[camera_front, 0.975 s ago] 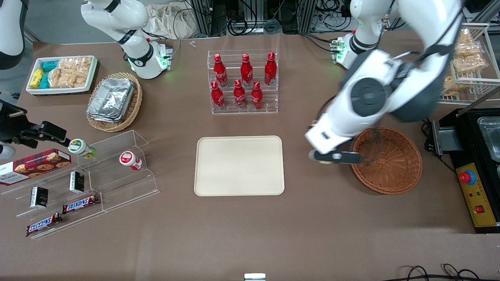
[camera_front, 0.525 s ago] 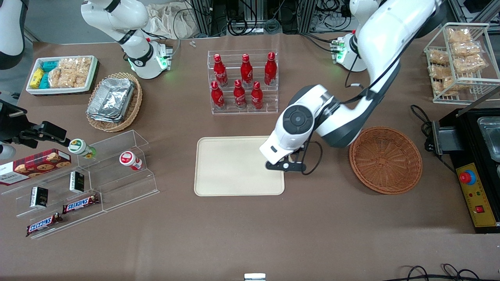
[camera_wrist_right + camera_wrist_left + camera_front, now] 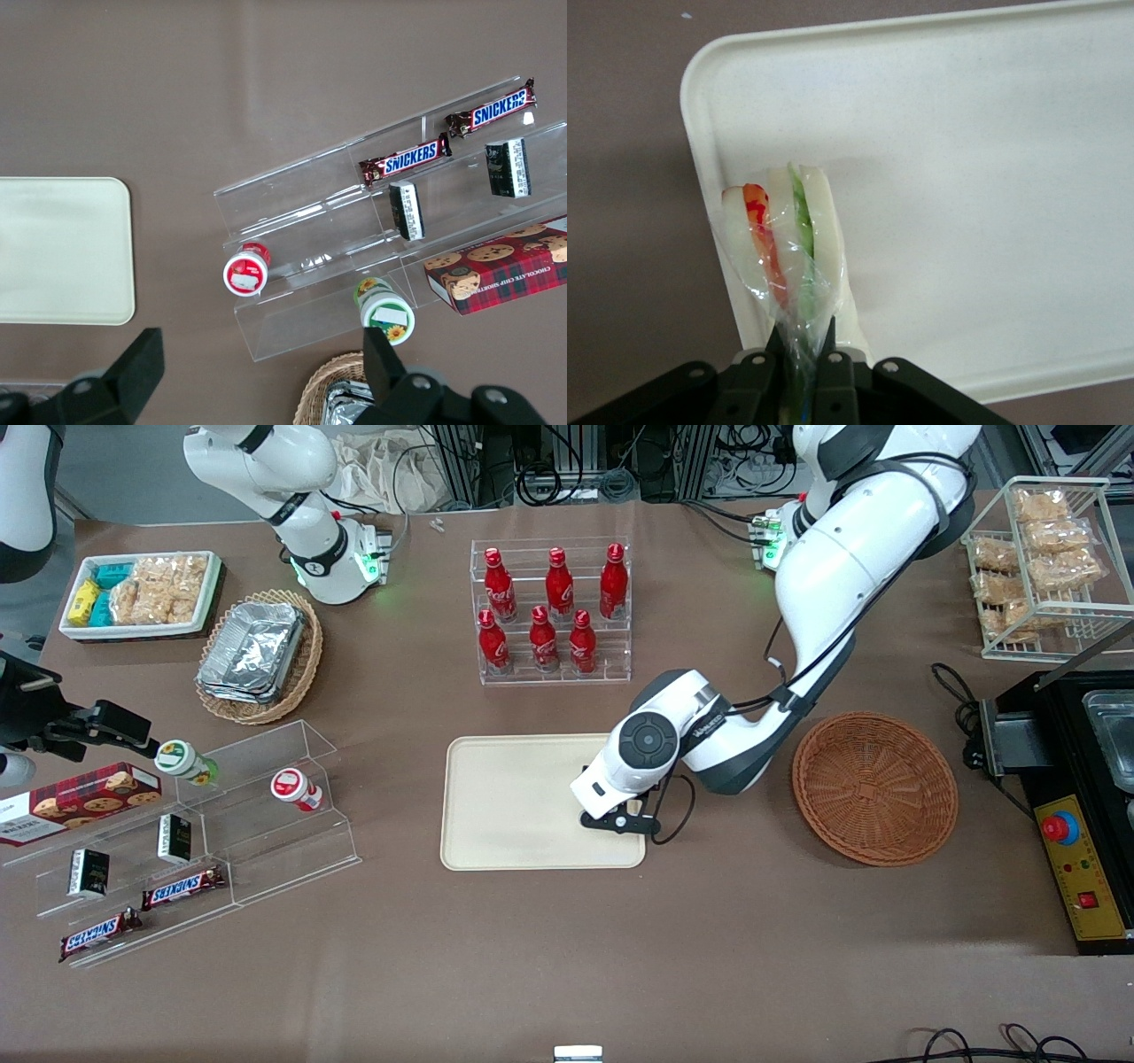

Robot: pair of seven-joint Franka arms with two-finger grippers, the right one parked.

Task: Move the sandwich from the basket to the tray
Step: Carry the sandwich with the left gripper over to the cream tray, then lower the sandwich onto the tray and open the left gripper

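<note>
We are holding the sandwich (image 3: 784,252) over the tray (image 3: 514,797), with the gripper (image 3: 617,820) hanging above the tray's corner at about four o'clock from its middle, the corner nearest the basket (image 3: 875,788). In the left wrist view the gripper (image 3: 799,359) is pinched narrow on the clear wrap at the wedge's thin end, so the bread and the red and green filling are sticking out past the fingers.

We are judging the risks now. The wedge is hanging close to the tray's rounded corner and rim; let go here, it could land on the rim and tip onto the table. The hold is mostly on film, so the wedge could slide or swing before we are low enough. We cannot tell whether the sandwich is touching the tray.

Going across the brown table (image 3: 549,957) from nine o'clock: a clear stepped rack (image 3: 204,833) is holding snack bars and small jars, the red bottles (image 3: 551,607) are standing in their clear stand at twelve o'clock from the tray, and the basket is lying at three o'clock. Cables and frames are crowding the table's top edge.
</note>
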